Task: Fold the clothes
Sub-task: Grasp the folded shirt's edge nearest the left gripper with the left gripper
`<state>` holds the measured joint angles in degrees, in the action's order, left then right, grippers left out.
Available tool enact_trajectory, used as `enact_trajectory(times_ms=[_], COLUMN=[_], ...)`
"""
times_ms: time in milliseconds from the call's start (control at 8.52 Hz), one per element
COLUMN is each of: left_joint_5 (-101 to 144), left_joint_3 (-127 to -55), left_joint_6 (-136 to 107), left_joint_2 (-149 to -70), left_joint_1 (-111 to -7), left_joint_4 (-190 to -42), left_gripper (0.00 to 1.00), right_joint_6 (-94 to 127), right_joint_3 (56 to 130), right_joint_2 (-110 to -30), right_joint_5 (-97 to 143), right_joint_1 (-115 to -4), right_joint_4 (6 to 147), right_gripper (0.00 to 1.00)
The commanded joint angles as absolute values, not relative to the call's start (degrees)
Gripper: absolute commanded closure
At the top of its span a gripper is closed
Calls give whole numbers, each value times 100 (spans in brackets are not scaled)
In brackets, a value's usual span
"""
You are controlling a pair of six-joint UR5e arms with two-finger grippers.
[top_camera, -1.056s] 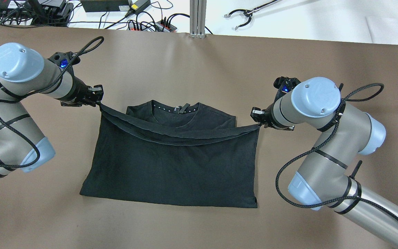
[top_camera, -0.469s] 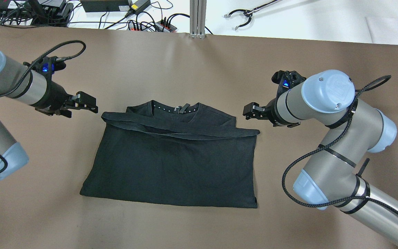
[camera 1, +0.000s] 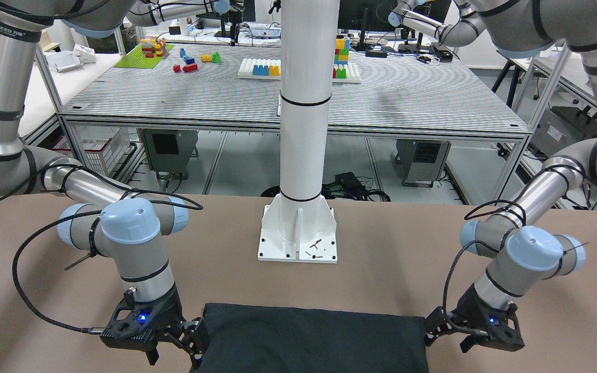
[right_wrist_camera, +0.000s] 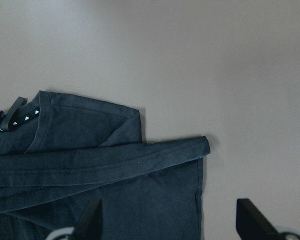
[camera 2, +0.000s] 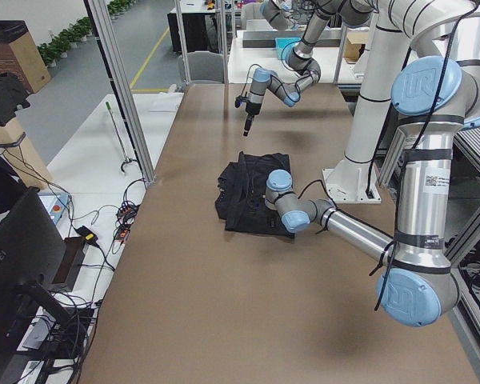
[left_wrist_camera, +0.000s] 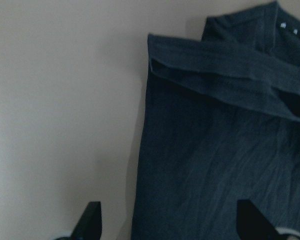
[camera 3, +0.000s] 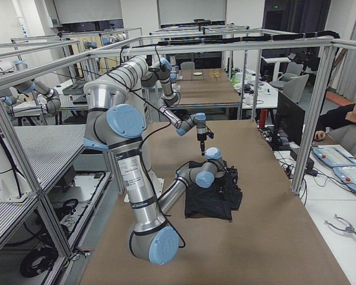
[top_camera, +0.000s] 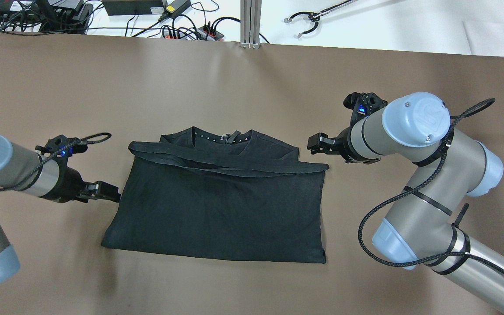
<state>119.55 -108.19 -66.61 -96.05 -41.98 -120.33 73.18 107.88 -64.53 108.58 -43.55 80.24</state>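
Within the last half second the left gripper (top_camera: 112,193) has dropped back from the far left corner of the black shirt (top_camera: 221,210) to the middle of its left edge. The right gripper (top_camera: 314,144) has barely shifted and hangs just off the far right corner. Both grippers have their fingers spread wide and hold nothing, as the wrist views show; in the left wrist view the shirt's left edge shows between that gripper's fingers (left_wrist_camera: 91,220). The shirt lies flat in the middle of the brown table (top_camera: 234,87), its hem laid up in a loose band (top_camera: 234,166) just short of the collar (top_camera: 228,136). The fabric looks thin, light and limp, likely to sag and let its layers slide if lifted at one point. A clean next fold therefore probably calls for pinching every layer at an edge or corner, on both sides together, and keeping the cloth taut. A shallow bite risks catching only the top layer.
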Motion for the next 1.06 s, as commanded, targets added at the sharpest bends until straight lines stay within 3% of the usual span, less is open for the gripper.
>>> enact_trajectory(times_ms=[0,352,469,587,939], left_joint_5=[11637,11357,11312,11312,11303], left_joint_3=[-10714,-10513,-10407,-10319,-10353], left_joint_6=[-6820,-6829,-6838,-6925,-7119], left_joint_2=[-9457,-9457,-9457,-9457,-9457], left_joint_1=[-3534,-3183,-3121,-3120,-3085], left_joint_4=[-12155,-12251,-12409,-12584,-12770], left_gripper=[5,7,13,30,98], right_joint_6=[7313,7251,7251,7251,7251], right_joint_3=[10802,10793,10793,10793,10793], right_joint_2=[-6486,-6504,-6495,-6504,-6495], right_joint_5=[10854,10837,10837,10828,10811], right_joint_1=[-4342,-4342,-4342,-4342,-4342], right_joint_4=[8024,8024,8024,8033,8033], right_gripper=[6,6,6,6,6])
